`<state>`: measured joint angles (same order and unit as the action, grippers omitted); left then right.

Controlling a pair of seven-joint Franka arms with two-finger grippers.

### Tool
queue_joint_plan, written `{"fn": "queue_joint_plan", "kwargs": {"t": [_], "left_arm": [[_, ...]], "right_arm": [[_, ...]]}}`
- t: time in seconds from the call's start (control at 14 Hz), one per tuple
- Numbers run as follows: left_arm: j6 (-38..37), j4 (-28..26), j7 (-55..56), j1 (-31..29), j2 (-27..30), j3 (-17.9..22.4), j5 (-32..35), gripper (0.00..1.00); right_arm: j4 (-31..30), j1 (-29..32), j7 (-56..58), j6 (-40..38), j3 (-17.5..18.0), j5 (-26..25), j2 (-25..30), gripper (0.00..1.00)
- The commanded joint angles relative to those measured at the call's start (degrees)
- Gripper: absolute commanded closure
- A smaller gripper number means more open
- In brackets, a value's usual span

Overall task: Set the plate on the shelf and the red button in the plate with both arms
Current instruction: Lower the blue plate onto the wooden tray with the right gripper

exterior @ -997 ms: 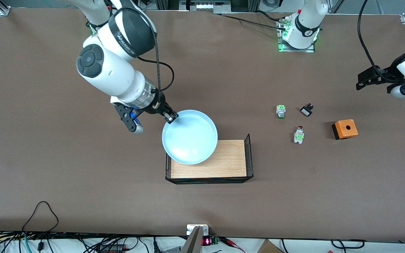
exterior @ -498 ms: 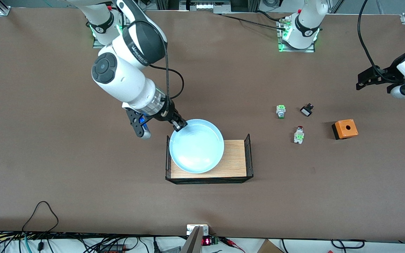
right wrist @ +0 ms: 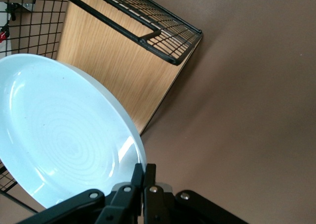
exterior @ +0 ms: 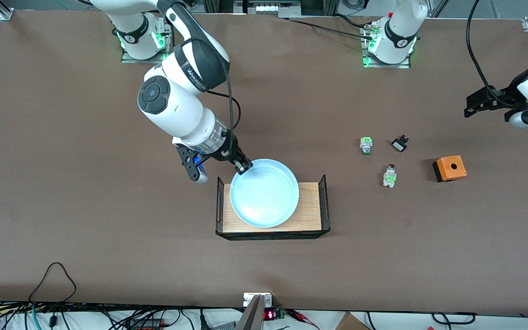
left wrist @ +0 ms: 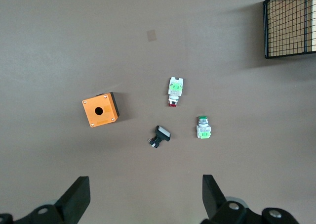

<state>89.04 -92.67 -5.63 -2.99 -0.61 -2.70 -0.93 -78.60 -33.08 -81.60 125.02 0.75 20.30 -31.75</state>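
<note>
One plate (exterior: 264,193) hangs over wire-sided tray (exterior: 323,201).

The right gripper (exterior: 242,167), clamped on the rim of the plate (exterior: 264,193), has carried it toward the left arm's end of the desk; the plate now hangs centred over the wire-sided wooden tray (exterior: 310,211).

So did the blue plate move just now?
Yes. The plate, gripped at its rim by the right gripper, has moved toward the left arm's end and nearer the front camera, now sitting more fully over the wire tray.
</note>
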Motion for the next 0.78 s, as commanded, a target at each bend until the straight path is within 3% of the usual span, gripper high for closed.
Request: {"fn": "queue_joint_plan", "kwargs": {"t": [0.0, 0.71], "left_arm": [[-1.0, 1.8, -0.5, -0.3, -0.9, -0.1, -1.0, 0.0], [-1.0, 1.8, -0.6, -0.3, -0.9, -0.1, -1.0, 0.0]], "right_arm": [[1.9, -0.9, -0.9, 0.8, -0.5, 0.9, -2.0, 1.0], [1.8, -0.9, 0.9, 3.0, -0.8, 0.4, -4.5, 1.0]]}}
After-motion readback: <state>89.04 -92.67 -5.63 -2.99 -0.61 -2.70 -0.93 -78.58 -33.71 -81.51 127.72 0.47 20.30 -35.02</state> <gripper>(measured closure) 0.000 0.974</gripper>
